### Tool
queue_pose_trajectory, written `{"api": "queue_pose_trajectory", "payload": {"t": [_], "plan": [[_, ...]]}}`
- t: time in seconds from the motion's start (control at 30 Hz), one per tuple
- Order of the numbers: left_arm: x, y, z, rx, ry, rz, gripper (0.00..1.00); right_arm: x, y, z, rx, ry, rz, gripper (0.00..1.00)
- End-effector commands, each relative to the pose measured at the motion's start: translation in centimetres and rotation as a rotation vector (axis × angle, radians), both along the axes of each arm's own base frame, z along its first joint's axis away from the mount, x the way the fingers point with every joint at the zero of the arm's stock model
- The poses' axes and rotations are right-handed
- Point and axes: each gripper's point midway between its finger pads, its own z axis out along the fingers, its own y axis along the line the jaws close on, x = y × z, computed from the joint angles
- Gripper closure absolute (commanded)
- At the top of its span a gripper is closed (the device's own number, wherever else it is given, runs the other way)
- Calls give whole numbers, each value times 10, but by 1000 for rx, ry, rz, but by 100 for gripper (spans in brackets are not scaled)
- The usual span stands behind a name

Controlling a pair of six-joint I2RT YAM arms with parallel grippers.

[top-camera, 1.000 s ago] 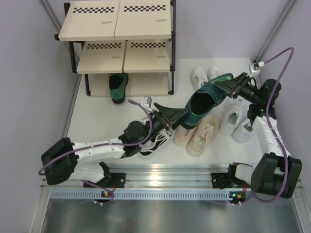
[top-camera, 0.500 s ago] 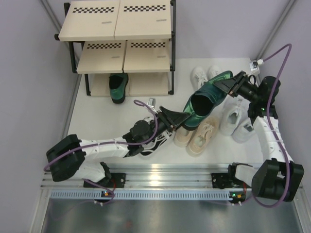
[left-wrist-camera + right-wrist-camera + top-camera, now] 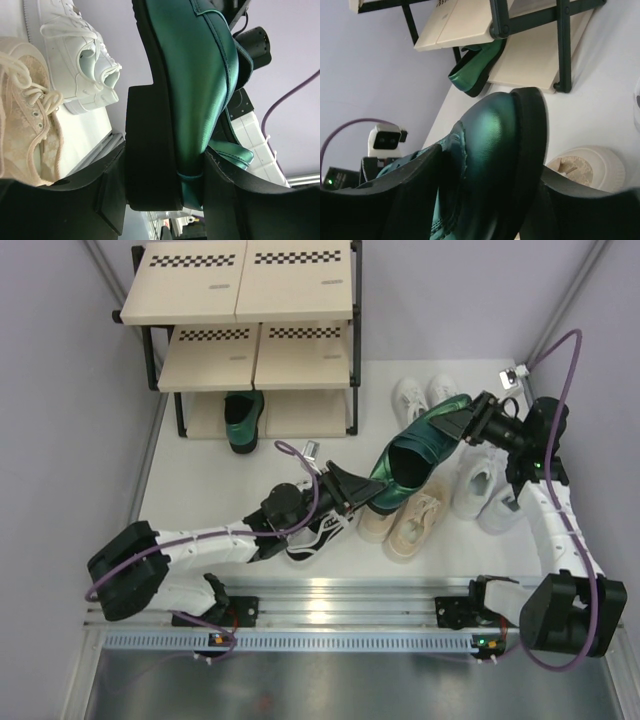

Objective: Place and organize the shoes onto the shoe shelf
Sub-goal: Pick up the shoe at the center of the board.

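Pinching dark green shoe (image 3: 415,445), left gripper (image 3: 372,485) at heel, right gripper (image 3: 462,423) at toe; hanging right of shoe shelf (image 3: 200,365), heel nearer.

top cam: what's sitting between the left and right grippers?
The dark green shoe spans the gap in the top view: the left gripper clamps its heel and the right gripper its toe. Both wrist views agree.

Both arms stretch toward mid-table, left tool (image 3: 366,490) and right tool (image 3: 462,421) each clamped on one green shoe (image 3: 412,452).
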Motion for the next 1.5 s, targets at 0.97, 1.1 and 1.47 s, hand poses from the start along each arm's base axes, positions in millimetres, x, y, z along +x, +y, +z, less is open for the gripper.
{"api": "queue_pose_trajectory", "payload": {"t": [0.97,1.1,1.47], "plan": [[-19,120,50,-144,-123,88,100,-35,15,24,-151,-184,134,1],[-18,137,42,-114,-99,157,100,-37,12,28,-153,-197,124,1],[-7,213,22,100,-42,489,100,-34,-12,22,-114,-188,66,1]]}}
